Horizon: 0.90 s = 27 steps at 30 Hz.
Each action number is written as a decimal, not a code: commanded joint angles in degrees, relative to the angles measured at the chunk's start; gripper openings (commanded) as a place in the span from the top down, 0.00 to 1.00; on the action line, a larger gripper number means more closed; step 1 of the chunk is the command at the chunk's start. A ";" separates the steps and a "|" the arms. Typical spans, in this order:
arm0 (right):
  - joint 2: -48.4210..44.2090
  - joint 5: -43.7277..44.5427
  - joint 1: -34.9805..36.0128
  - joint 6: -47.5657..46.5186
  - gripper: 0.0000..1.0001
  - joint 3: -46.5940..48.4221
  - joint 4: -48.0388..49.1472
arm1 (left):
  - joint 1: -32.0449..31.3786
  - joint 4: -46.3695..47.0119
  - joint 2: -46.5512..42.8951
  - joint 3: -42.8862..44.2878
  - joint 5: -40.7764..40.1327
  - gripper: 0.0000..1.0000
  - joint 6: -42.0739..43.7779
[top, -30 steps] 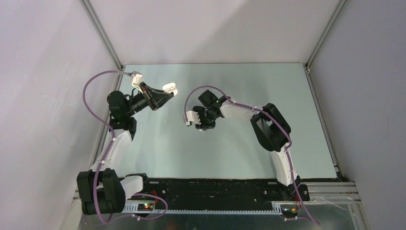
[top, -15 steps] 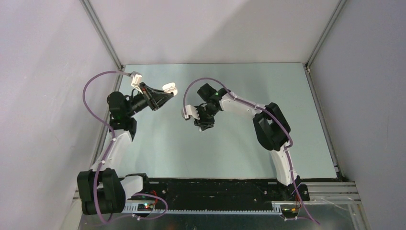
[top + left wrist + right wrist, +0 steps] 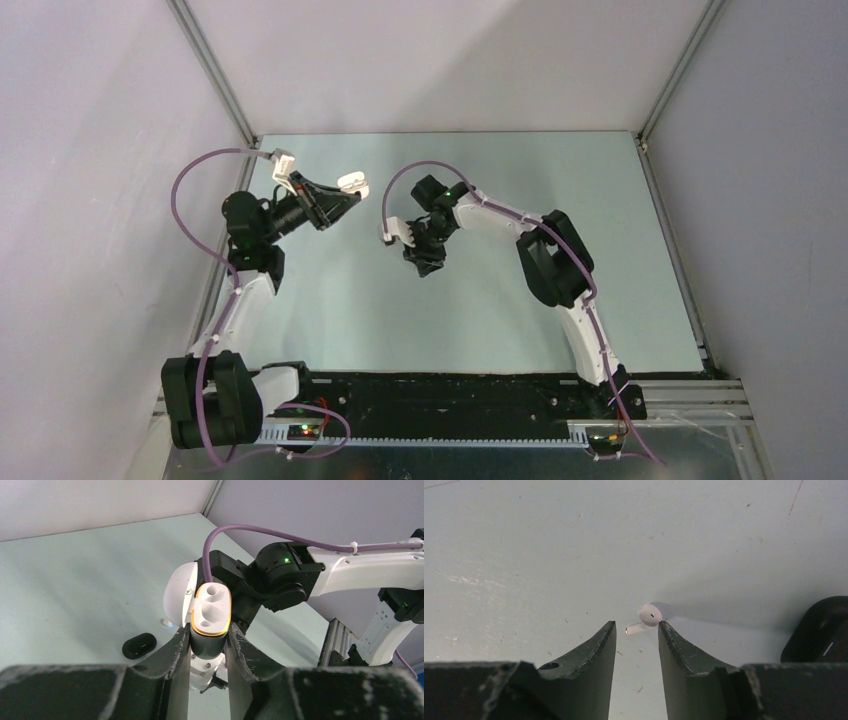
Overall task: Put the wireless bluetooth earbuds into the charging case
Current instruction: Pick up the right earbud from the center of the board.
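Note:
My left gripper (image 3: 208,632) is shut on the charging case (image 3: 212,611) and holds it above the table, lid open. The case has a white lid, an orange rim and two wells that look empty. It also shows in the top view (image 3: 352,182). One white earbud (image 3: 649,615) lies on the table just beyond my right gripper's (image 3: 636,624) open fingertips, close to the right one. It shows as a tiny white bit in the left wrist view (image 3: 165,622). In the top view the right gripper (image 3: 424,262) points down at mid-table. The other earbud is out of view.
A black oval object (image 3: 139,645) lies on the table next to the earbud; it also shows at the right edge of the right wrist view (image 3: 821,632). The right arm (image 3: 545,250) reaches across the middle of the table. Enclosure walls stand at the back and both sides.
The right gripper has moved only a little. The left gripper with the case has stayed in place.

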 commanded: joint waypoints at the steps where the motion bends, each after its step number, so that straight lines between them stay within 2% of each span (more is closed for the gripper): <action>1: 0.83 -2.39 -0.36 3.08 0.59 3.09 0.57 | 0.54 1.12 -0.71 0.22 -0.45 1.00 -0.27; 14: 2.83 -2.37 -0.62 4.44 0.60 3.77 1.70 | 0.87 0.97 -0.01 0.51 0.12 1.00 -0.46; 27: 4.88 -2.72 -0.98 5.09 0.67 5.81 0.99 | 0.92 0.35 -0.14 0.51 0.27 1.00 -0.29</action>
